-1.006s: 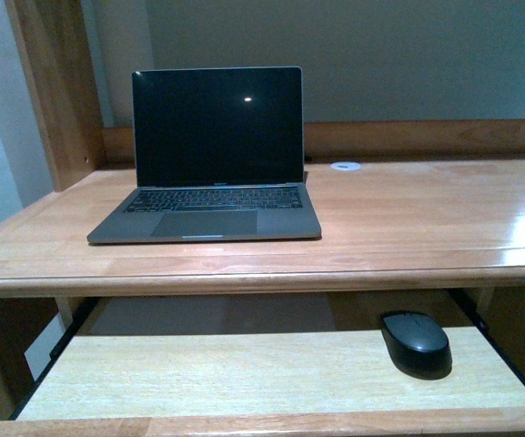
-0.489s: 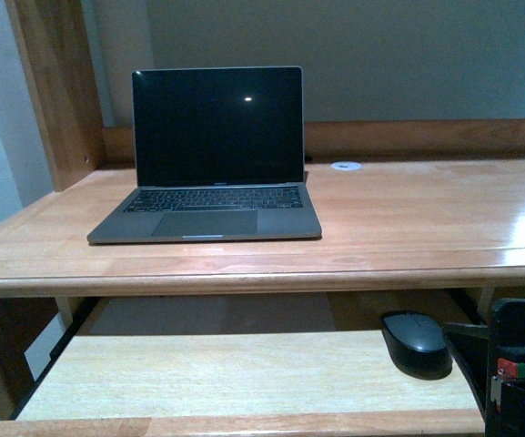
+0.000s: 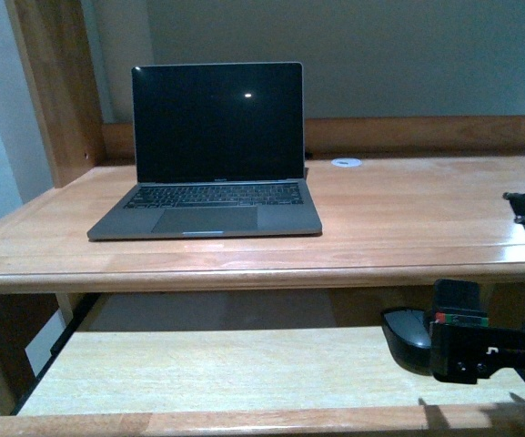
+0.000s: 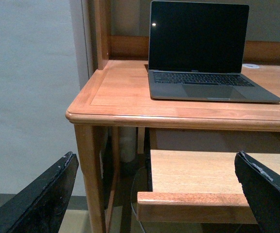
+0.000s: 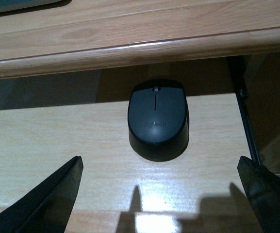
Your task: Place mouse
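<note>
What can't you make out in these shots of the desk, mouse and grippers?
Front view: the mouse is half hidden behind the right arm.
Left wrist view: the mouse is out of frame; the left gripper has its fingers cut off by the edges.
Right wrist view: the laptop is only a sliver at the edge.
Front view: the white disc on the desk is too small to identify.

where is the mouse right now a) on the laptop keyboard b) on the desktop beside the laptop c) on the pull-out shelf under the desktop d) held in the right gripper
C: the mouse lies on the pale pull-out shelf below the desktop edge, and the right gripper is open and not touching it.
</note>
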{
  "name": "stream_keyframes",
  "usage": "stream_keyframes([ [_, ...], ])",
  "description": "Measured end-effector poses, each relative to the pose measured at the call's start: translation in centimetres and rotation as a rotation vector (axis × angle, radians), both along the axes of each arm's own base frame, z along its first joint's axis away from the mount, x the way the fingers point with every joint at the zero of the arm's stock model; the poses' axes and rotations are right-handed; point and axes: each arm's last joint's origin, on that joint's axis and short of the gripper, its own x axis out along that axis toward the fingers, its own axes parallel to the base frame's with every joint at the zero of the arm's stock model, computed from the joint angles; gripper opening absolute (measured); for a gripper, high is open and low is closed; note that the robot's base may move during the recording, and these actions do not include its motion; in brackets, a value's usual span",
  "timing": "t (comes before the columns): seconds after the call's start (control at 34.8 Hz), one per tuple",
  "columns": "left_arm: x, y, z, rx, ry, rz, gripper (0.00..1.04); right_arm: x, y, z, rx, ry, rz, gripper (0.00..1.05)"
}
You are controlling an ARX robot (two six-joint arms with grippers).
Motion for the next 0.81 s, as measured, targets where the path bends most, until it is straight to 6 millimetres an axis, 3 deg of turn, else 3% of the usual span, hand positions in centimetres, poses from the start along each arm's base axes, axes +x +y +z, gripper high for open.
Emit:
stream_keyframes([
  [0.14,0.0,0.0,0.0,0.0,0.0,0.0,0.98,2.0,0.6,-0.9,0.004,0.038,-0.008,0.98],
  [0.81,0.0,0.0,0.0,0.0,0.0,0.0,0.98,5.4,2.8,-3.6,0.017,0.112,-0.016,0.98],
])
